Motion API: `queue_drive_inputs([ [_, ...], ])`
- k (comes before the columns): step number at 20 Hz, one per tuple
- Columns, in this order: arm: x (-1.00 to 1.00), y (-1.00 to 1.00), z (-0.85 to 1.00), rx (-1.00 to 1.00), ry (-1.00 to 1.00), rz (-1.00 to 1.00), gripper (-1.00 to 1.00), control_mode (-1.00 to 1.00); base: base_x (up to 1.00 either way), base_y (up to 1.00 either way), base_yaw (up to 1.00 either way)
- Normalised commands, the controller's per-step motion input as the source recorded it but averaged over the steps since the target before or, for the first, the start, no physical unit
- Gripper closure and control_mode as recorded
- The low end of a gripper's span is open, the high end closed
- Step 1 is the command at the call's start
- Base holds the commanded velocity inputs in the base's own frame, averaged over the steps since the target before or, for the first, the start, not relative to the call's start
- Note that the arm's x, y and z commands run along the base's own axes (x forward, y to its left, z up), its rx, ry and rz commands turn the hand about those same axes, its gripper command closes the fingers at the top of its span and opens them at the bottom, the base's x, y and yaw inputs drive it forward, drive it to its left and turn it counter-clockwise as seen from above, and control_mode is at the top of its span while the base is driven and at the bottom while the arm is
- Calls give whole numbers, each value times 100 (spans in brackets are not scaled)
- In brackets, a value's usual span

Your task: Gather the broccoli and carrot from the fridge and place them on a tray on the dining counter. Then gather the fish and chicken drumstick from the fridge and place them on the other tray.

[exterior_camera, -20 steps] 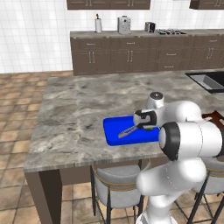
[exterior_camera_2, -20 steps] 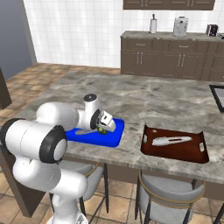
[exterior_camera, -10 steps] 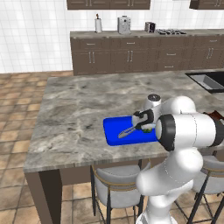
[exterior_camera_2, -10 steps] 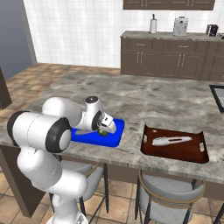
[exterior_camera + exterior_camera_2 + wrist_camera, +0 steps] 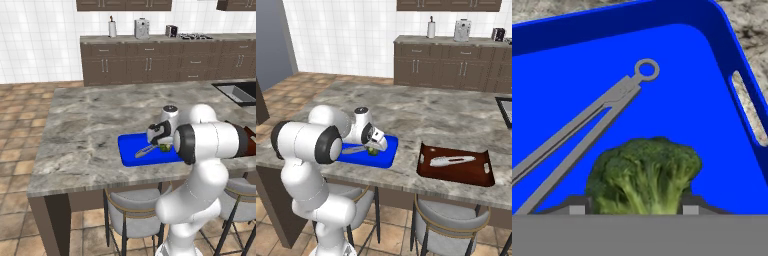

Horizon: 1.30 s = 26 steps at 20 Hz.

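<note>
A: What do we have nearest us?
B: Our hand (image 5: 632, 209) sits low over the blue tray (image 5: 712, 125), and the broccoli (image 5: 644, 175) is lodged between its fingers (image 5: 576, 207), one at each flank. We read that as a half-open grip on the broccoli, though we cannot tell if the floret rests on the tray floor.

A: And beyond the broccoli?
B: Grey metal tongs (image 5: 587, 125) lie on the tray, running from 8 o'clock up to their ring end near 12 o'clock of the floret in the hand view.

A: From the base cameras?
B: The hand (image 5: 376, 146) hangs over the blue tray (image 5: 387, 156) at the near edge of the marble table (image 5: 456, 117). At 3 o'clock of it, well apart, sits a brown tray (image 5: 456, 172) with a pair of pale tongs (image 5: 452, 160) lying in it. Farther back we see the dark cabinets (image 5: 456, 65) against the tiled wall.
</note>
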Motion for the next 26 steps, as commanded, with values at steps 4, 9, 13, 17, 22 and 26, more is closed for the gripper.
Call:
queue_drive_inputs([
  [4,0,-1,0,0,1,0,-100,-100,0,0,0],
  [9,0,-8,0,0,1,0,-100,-100,0,0,0],
  [13,-18,-9,30,0,0,0,-100,-100,0,0,0],
  [17,-39,0,36,2,-1,0,-100,-100,0,0,0],
  [22,-34,0,53,0,-8,0,-100,-100,0,0,0],
  [26,-57,10,58,0,-16,0,-100,-100,0,0,0],
])
